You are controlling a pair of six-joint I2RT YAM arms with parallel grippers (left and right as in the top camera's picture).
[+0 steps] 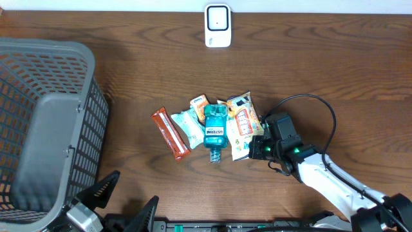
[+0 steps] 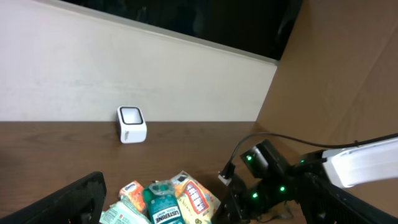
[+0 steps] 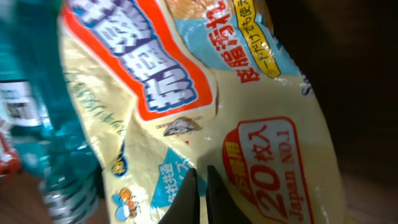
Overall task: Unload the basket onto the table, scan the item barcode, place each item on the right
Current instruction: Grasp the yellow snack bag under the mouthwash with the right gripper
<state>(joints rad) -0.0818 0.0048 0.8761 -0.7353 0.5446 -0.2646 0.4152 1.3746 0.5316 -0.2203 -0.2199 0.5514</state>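
Observation:
A cream bag of sheets with red and orange print lies at the right end of a small pile of items. It fills the right wrist view and shows low in the left wrist view. My right gripper sits at the bag's near right edge. Its black fingertips are shut together, in front of the bag's film, holding nothing. The white barcode scanner stands at the table's far edge, also seen by the wall. My left gripper rests open at the front edge, holding nothing.
A teal mouthwash bottle lies against the bag's left side, then an orange pack, a white-green pack and a red bar. A grey mesh basket takes up the left. The right arm's cable loops beside it.

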